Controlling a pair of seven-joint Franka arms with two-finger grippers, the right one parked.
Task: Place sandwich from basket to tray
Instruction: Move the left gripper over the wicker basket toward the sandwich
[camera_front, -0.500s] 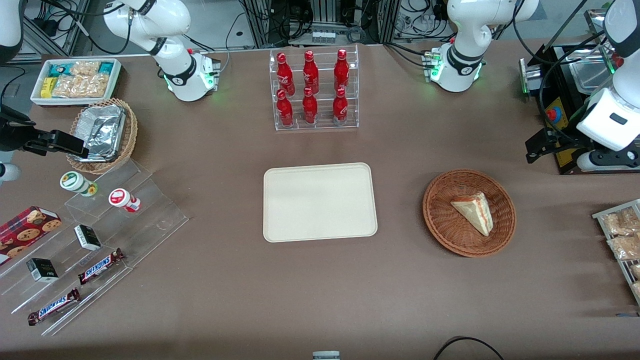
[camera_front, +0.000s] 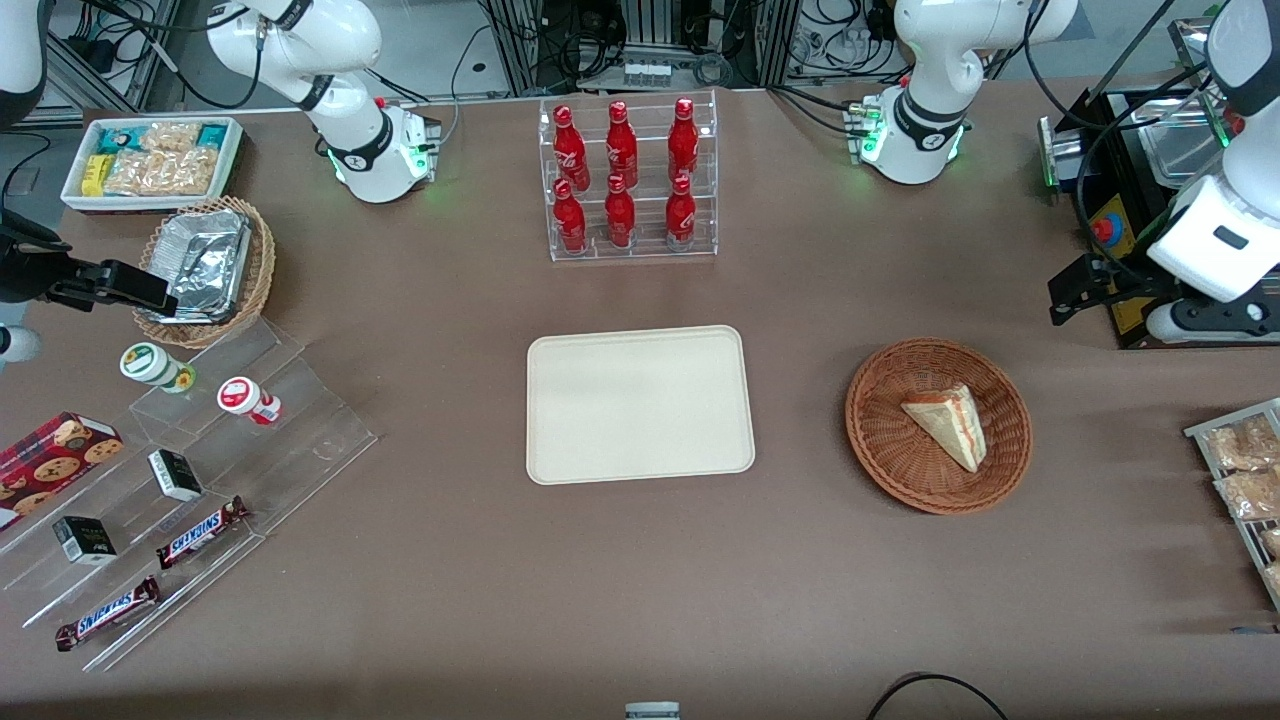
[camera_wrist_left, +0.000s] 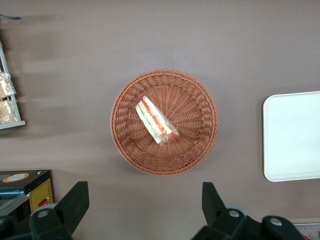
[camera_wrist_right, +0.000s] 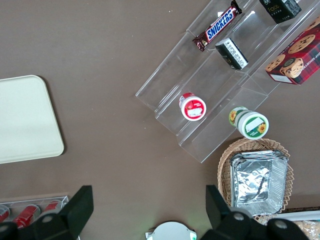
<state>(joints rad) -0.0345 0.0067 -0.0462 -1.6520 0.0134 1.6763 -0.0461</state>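
The sandwich (camera_front: 948, 425), a pale wedge with red and green filling, lies in the round reddish-brown basket (camera_front: 880, 460) toward the working arm's end of the table. The cream tray (camera_front: 640, 405) lies flat in the middle of the table, beside the basket, with nothing on it. My left gripper (camera_front: 1064, 296) hangs above the table beside the basket, a little farther from the front camera than it. In the left wrist view the gripper (camera_wrist_left: 143, 200) is open and empty, with the sandwich (camera_wrist_left: 157, 121), the basket (camera_wrist_left: 200, 145) and an edge of the tray (camera_wrist_left: 295, 135) below it.
A clear rack of red bottles (camera_front: 630, 180) stands farther from the front camera than the tray. A black box with a red button (camera_front: 1108, 232) sits close to my gripper. A wire rack of snack packets (camera_front: 1245, 470) lies at the working arm's table end.
My left arm's wrist has hardly moved. The sandwich, basket and tray have not moved.
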